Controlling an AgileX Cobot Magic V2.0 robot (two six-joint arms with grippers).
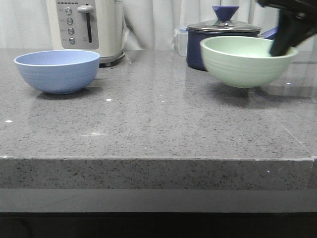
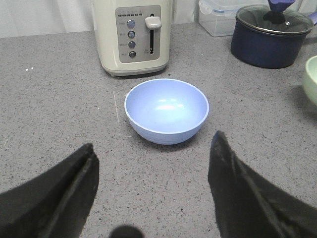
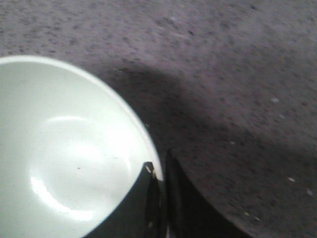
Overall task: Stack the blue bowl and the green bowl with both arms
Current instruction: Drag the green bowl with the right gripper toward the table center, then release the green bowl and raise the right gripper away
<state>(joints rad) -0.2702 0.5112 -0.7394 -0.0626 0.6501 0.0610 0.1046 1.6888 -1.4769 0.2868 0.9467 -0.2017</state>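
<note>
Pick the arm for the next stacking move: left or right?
Right. Its pincer is already clamped on the rim of the round pale mint-green bowl, held off the grey speckled counter. The left pincer is open, short of the round periwinkle-blue bowl, touching nothing.

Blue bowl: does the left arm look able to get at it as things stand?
Probably yes. The left gripper is open and faces the blue bowl, with only bare countertop between them. The toaster stands behind the bowl, out of the way.
</note>
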